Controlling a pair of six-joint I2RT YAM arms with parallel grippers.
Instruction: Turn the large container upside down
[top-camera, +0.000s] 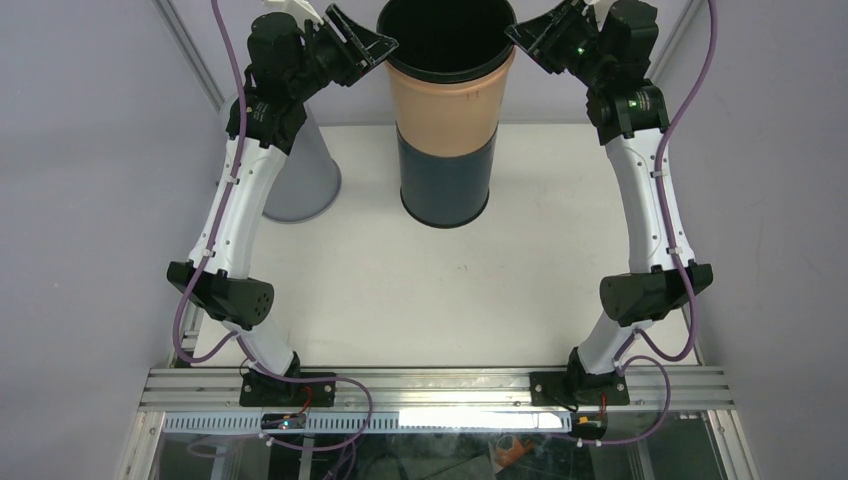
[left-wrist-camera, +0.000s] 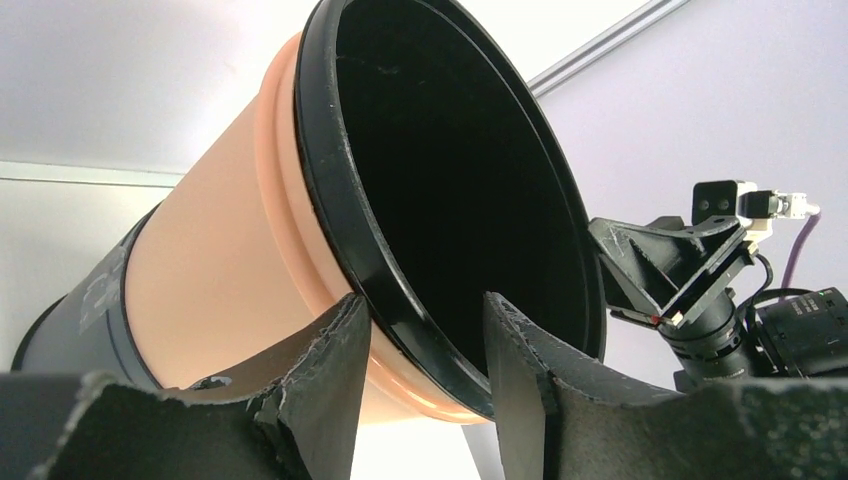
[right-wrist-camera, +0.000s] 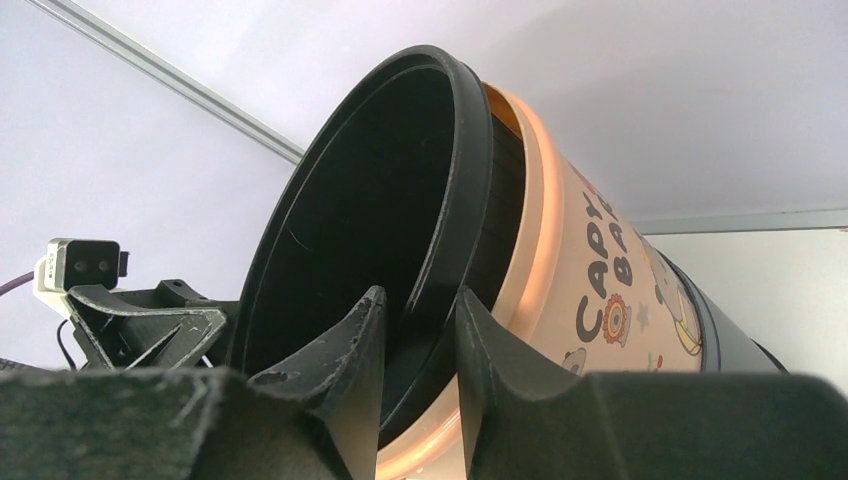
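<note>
The large container (top-camera: 445, 120) is a tall plastic cylinder, peach on its upper half, dark blue below, with a separate black container nested inside it. It stands upright on the far middle of the white counter (top-camera: 400, 300), with its open mouth up. The right wrist view shows printed lettering and small cartoon figures (right-wrist-camera: 605, 275) on the peach wall.

The right gripper (right-wrist-camera: 418, 295) is at the right side of the mouth. One finger is inside the black opening and the other outside it, and the two are drawn close together with the black rim pinched between them.

The left gripper (left-wrist-camera: 425, 305) is at the opposite, left side of the mouth and straddles the rim the same way, with one finger against the peach collar outside and the other in front of the black interior. Its fingers stand wider apart, and I cannot tell whether they press on the rim or only bracket it.

Both arms reach up and inward from their bases at the near edge. Behind the left arm, near the counter's left edge and well apart from the held cylinder, stands a plain grey tapered plastic bin (top-camera: 310, 185), its wider end on the counter.
</note>
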